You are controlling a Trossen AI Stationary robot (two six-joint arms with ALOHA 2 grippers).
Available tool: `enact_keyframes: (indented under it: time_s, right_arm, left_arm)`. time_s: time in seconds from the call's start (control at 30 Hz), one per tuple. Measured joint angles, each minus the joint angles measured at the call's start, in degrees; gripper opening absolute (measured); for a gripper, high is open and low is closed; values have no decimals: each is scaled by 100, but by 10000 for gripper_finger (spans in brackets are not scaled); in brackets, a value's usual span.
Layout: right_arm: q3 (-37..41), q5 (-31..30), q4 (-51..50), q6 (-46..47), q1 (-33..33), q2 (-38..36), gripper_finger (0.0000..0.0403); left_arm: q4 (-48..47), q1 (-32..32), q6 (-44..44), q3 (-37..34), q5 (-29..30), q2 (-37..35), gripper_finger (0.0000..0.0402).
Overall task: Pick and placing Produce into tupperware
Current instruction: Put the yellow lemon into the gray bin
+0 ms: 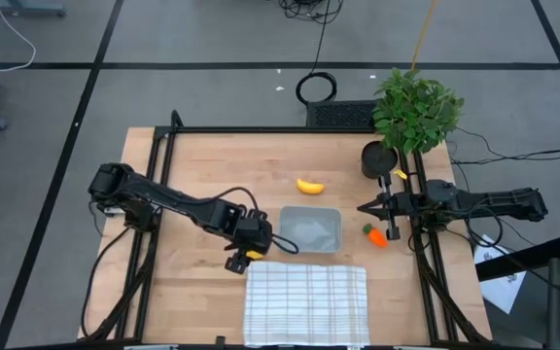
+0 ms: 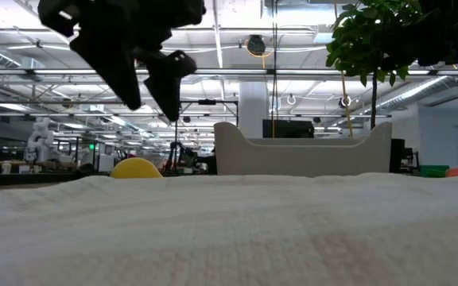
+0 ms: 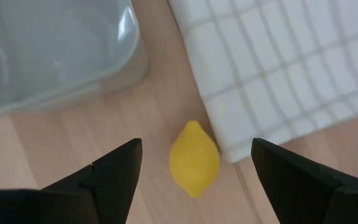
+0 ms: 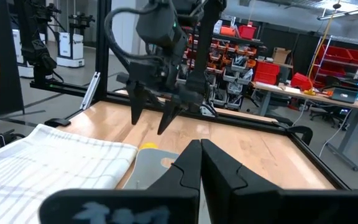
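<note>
The left gripper [image 3: 194, 171] hangs above the lemon [image 3: 194, 158], jaws spread wide and holding nothing; the lemon lies on the table [image 1: 202, 165] between them, touching the corner of the checked cloth [image 1: 306, 303] and near the tupperware [image 1: 310, 229]. Three produce pieces show: one lemon, one banana [image 1: 309, 186], one carrot [image 1: 374, 234]. The right gripper [image 1: 363, 208], jaws closed and empty, waits beside the carrot.

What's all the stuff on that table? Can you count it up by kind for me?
Toy produce: 3 (banana, lemon, carrot)
Plastic container: 1
Checked cloth: 1
Potted plant: 1
Total: 6
</note>
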State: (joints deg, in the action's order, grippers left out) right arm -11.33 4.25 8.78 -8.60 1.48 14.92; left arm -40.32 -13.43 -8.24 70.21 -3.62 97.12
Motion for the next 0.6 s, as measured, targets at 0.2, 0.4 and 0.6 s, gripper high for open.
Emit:
enact_keyframes:
  time_s: [0.2, 0.4, 0.6]
  right_arm:
    - [0, 0, 0, 42, 2, 0, 0]
    - [0, -2, 0, 42, 0, 0, 0]
    - [0, -1, 4, 46, 0, 0, 0]
  left_arm:
    - [110, -65, 133, -118, -44, 0, 308]
    - [197, -133, 135, -121, 42, 4, 308]
    - [409, -138, 76, -245, 151, 159, 308]
